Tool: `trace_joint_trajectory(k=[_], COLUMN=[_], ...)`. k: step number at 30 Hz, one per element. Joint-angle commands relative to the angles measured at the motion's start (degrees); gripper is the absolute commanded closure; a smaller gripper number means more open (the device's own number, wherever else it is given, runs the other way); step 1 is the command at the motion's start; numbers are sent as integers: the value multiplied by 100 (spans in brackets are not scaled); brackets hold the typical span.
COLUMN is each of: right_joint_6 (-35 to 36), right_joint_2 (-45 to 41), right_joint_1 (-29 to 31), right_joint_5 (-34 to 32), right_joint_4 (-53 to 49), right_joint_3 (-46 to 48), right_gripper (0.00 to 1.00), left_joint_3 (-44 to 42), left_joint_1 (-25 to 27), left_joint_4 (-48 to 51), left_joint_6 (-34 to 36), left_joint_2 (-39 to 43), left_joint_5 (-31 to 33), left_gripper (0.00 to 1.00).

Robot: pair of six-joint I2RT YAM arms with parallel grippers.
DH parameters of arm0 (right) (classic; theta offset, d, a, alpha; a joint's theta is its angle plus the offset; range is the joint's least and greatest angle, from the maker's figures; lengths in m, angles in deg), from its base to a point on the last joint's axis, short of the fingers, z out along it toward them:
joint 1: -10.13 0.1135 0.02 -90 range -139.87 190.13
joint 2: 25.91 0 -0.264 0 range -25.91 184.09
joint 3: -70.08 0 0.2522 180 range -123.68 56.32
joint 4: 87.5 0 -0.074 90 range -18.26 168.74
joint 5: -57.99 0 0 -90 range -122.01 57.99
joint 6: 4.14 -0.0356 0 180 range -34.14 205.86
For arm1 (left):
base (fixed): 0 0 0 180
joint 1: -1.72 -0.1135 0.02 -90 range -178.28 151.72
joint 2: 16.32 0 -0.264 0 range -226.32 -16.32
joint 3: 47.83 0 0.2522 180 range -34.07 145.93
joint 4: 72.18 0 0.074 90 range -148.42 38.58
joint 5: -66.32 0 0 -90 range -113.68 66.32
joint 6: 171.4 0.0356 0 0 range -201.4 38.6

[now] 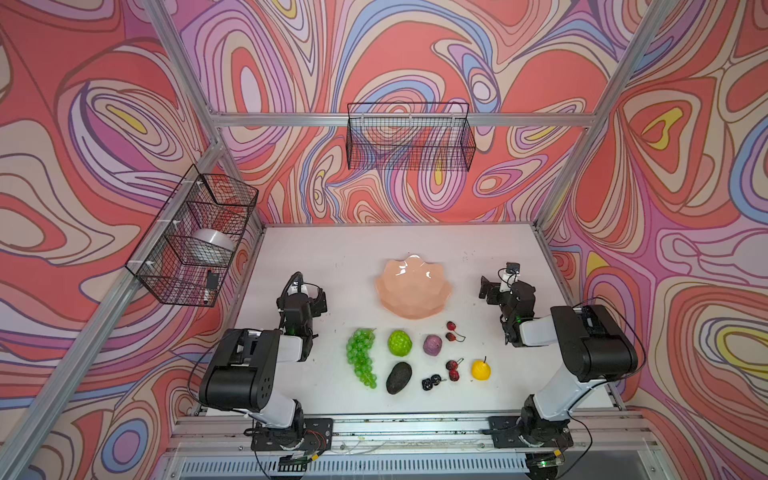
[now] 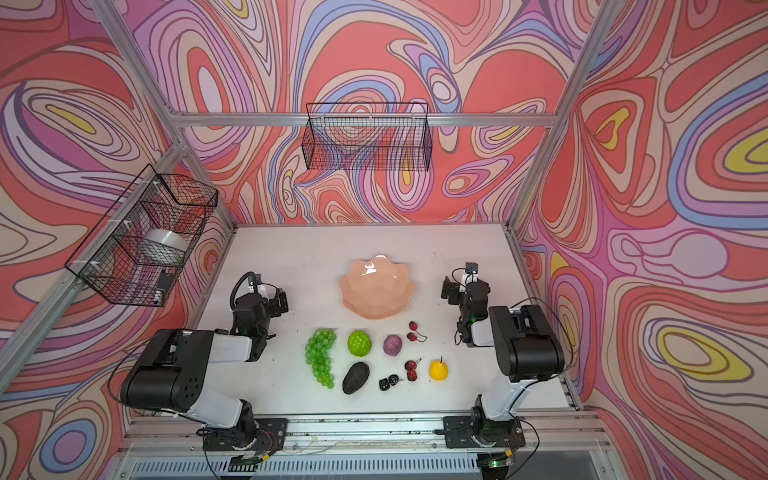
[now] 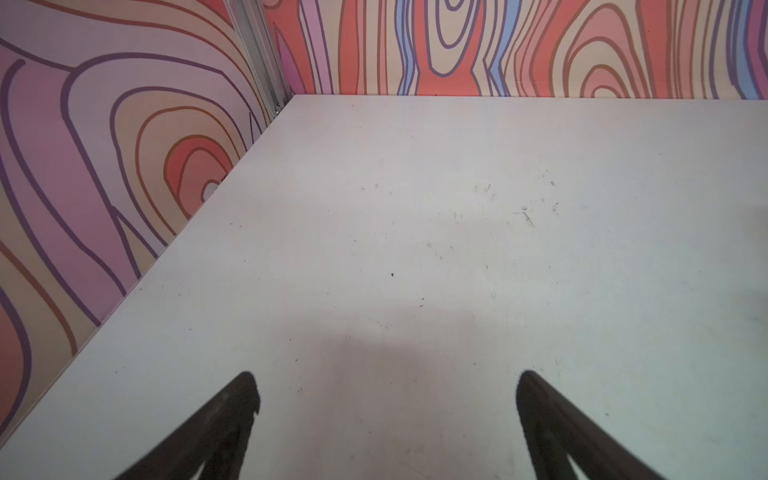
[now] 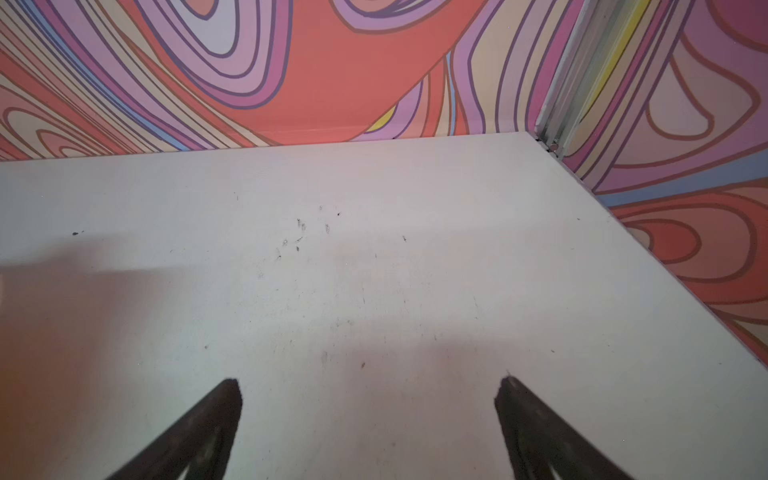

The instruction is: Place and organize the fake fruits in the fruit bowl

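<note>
The empty peach fruit bowl (image 1: 413, 299) (image 2: 376, 299) sits mid-table in both top views. In front of it lie the fake fruits: green grape bunch (image 1: 361, 357), lime-green ball (image 1: 400, 343), purple ball (image 1: 432, 345), avocado (image 1: 399, 377), black berry pair (image 1: 431, 381), two cherry pairs (image 1: 452, 331) (image 1: 453, 370) and a yellow fruit (image 1: 481, 369). My left gripper (image 1: 319, 298) (image 3: 386, 386) hovers left of the bowl, open and empty. Right of the bowl, my right gripper (image 1: 487, 286) (image 4: 370, 390) is open too, holding nothing. Both wrist views show only bare table.
A black wire basket (image 1: 409, 137) hangs on the back wall. Another wire basket (image 1: 195, 237) on the left wall holds a white roll (image 1: 212, 245). Patterned walls close the table (image 1: 332, 249) on three sides; the arm bases stand along the front rail.
</note>
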Motion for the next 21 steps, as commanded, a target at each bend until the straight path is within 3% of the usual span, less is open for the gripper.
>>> trace_joint_trajectory(k=[1,21], right_joint_6=[-40,-50], right_joint_2=[-23,-15], right_joint_1=[-34,-29], right_joint_5=[-62,-40], right_joint_4=[100,70], right_joint_3=[11,-13], right_gripper=[2,2], left_joint_3=[63,64], left_joint_1=[-24,-24], left_joint_4=[-108,-108], left_joint_6=[-19,-3], left_joint_2=[-3,0], left_joint_5=[43,12], left_gripper=[0,0])
